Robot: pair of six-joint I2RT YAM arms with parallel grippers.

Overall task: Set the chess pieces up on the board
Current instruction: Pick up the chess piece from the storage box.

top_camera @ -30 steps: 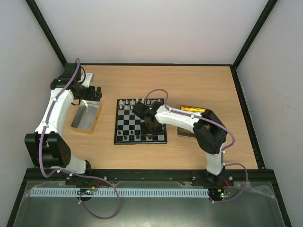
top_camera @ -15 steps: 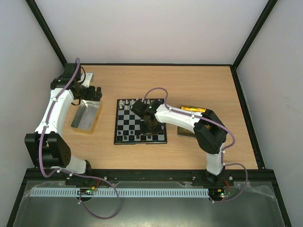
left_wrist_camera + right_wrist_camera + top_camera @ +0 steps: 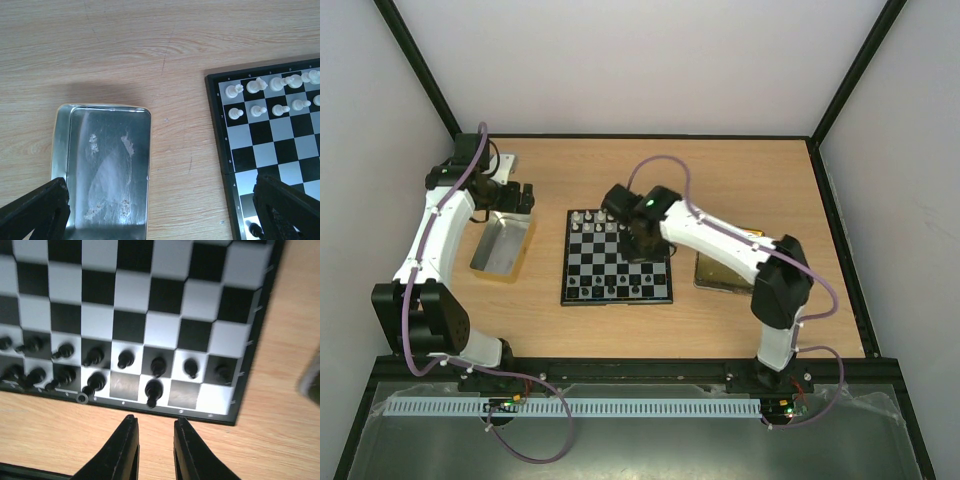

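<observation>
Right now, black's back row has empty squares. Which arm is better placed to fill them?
Right. The right gripper hangs over the board, the black pieces in its wrist view. The left gripper hangs wide open over the silver tray, beside the board.

Bright even light, right wrist view blurred

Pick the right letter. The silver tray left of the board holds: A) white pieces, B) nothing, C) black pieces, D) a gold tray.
B: the left wrist view shows the silver tray bare inside but for smudges, while the white pieces stand on the board.
</observation>
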